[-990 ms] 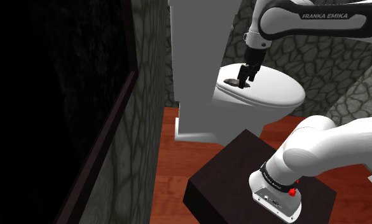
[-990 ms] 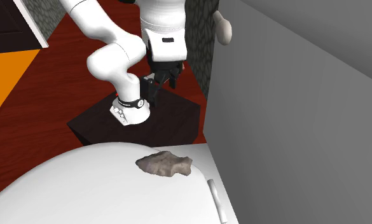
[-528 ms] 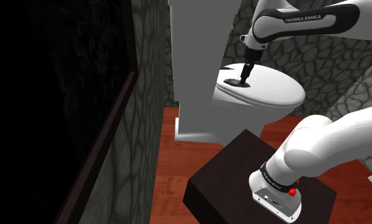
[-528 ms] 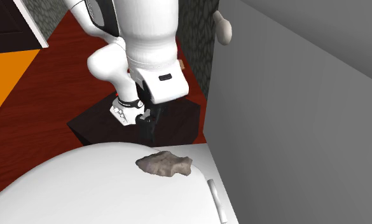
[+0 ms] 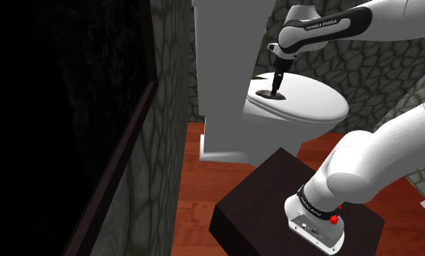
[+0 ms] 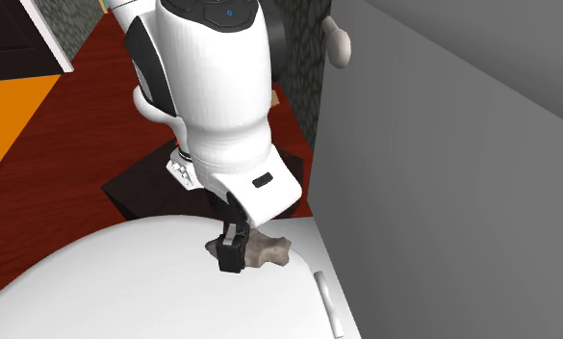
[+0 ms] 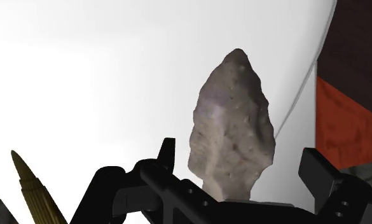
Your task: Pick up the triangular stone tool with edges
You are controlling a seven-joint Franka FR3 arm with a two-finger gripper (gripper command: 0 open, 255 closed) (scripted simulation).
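Closest in, my gripper (image 7: 238, 153) has its 2 fingers apart, with the grey stone tool (image 7: 232, 127) between them, blunt end nearest. I can't see either finger touching it. It lies flat on the white toilet lid (image 7: 82, 76). My worry is that closing on those tapered, uneven flanks squeezes it forward, skidding over the smooth lid toward the red floor (image 7: 343, 121) beyond.
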